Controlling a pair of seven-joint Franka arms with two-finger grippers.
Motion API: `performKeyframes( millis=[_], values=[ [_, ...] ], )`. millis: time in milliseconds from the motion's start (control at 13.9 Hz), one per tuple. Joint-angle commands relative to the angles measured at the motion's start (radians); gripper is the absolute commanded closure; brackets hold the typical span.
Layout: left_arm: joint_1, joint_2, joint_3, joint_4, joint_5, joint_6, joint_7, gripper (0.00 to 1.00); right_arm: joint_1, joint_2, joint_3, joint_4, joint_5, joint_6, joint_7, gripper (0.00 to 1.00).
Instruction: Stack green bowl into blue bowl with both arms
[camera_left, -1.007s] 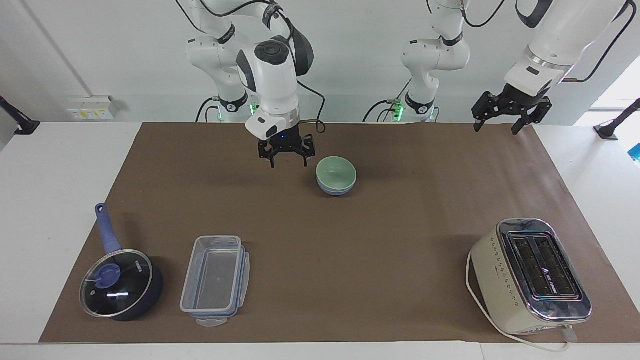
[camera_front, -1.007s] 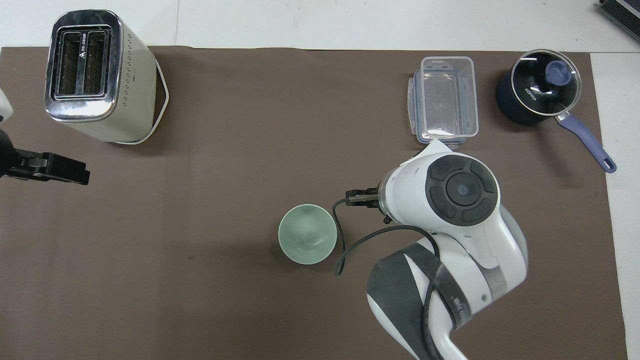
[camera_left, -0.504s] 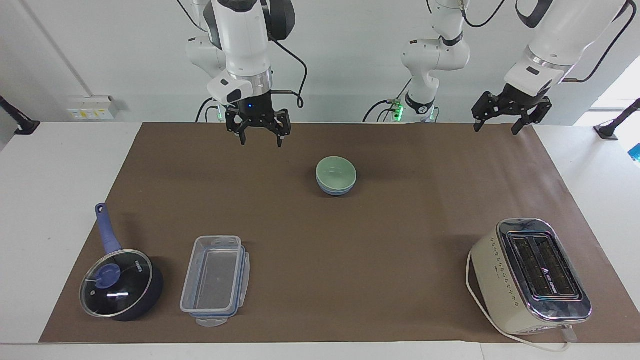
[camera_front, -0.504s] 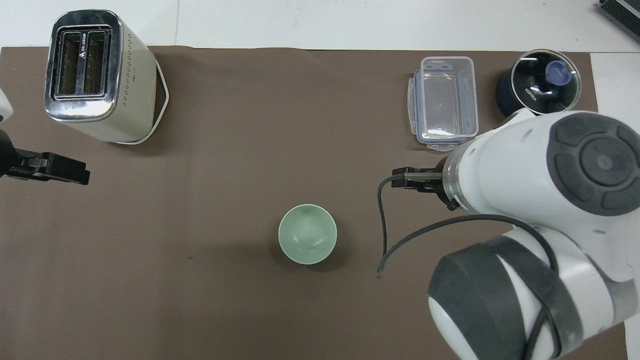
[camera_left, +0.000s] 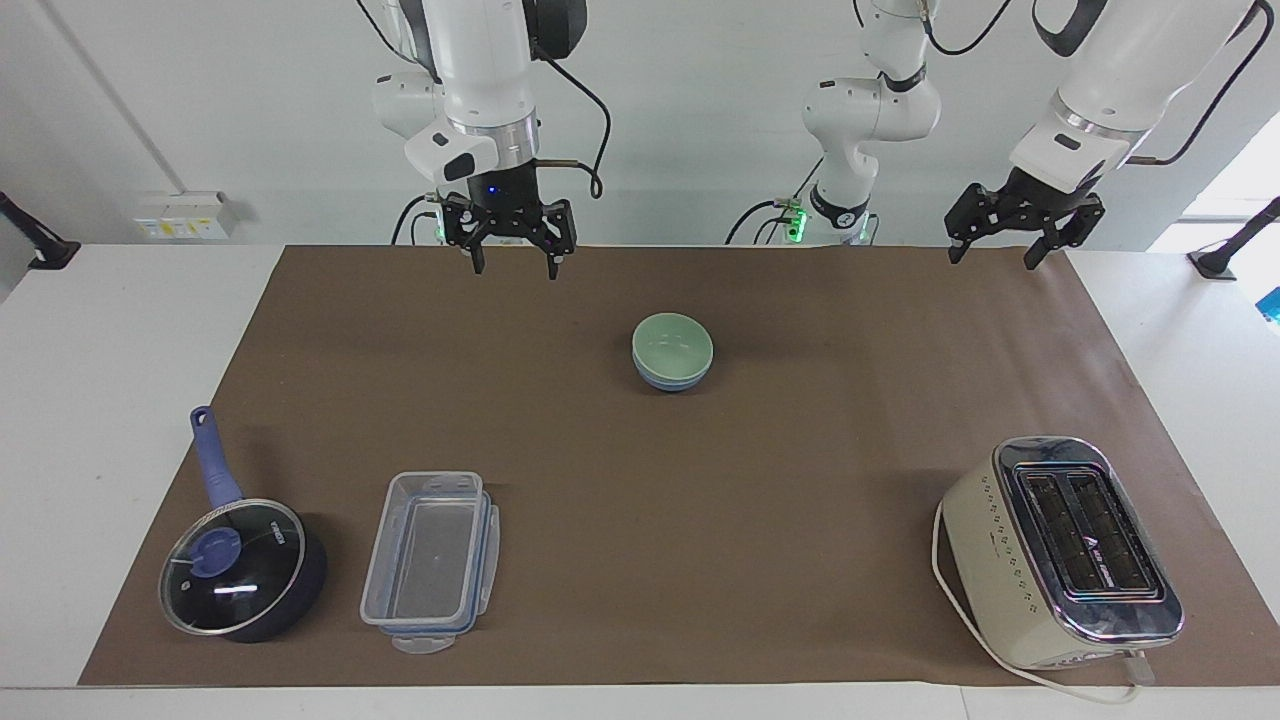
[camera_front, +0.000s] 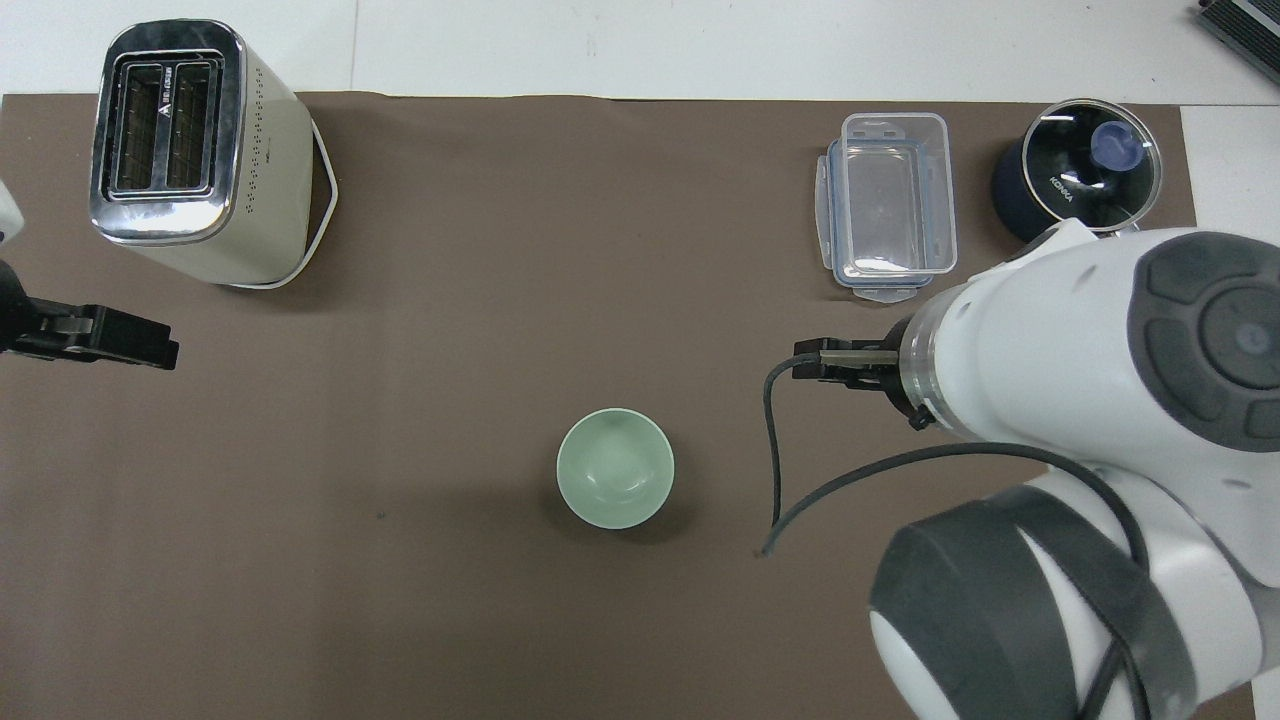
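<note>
near the middle of the table (camera_left: 900, 420), the green bowl (camera_left: 673, 342) sits nested in the blue bowl (camera_left: 672, 379), so the stack looks done. the right gripper (camera_left: 510, 250) hangs empty, fingers spread, over the table between the bowls and the clear container; the bowls lie toward the left arm's end from it. the left gripper (camera_left: 1022, 238) waits over its own end, fingers spread, well apart from them. round bowls show no long axis.

Both arms were glossy white jointed tubes with dark grey joint caps and looping black cables, each ending in a black two-finger claw; green lights glowed at their bases.
</note>
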Motion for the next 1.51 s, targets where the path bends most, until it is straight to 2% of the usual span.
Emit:
performKeyframes(
  millis=[0, 216, 504, 1007, 1223, 1439],
  values=[
    [0.014, -0.015, -0.005, -0.015, 0.009, 0.015, -0.001, 0.0, -0.013, -0.003, -0.012, 0.033, 0.005, -0.023, -0.013, 0.0],
    [0.014, -0.015, -0.003, -0.015, 0.009, 0.015, 0.004, 0.0, -0.012, -0.006, -0.044, 0.039, 0.003, -0.084, -0.016, 0.0],
    [0.017, -0.021, -0.003, -0.022, 0.009, 0.006, -0.001, 0.0, 0.057, -0.014, -0.224, 0.126, 0.005, -0.163, -0.117, 0.0],
    [0.017, -0.018, -0.003, -0.019, 0.009, 0.015, 0.0, 0.0, 0.017, -0.04, -0.39, 0.177, 0.028, -0.261, -0.386, 0.0],
    [0.017, -0.018, -0.003, -0.018, 0.009, 0.015, 0.002, 0.0, 0.016, -0.044, -0.435, 0.172, 0.026, -0.261, -0.424, 0.0],
    [0.017, -0.018, -0.003, -0.018, 0.009, 0.012, 0.0, 0.0, 0.017, -0.089, -0.443, 0.122, 0.025, -0.258, -0.426, 0.0]
  ],
)
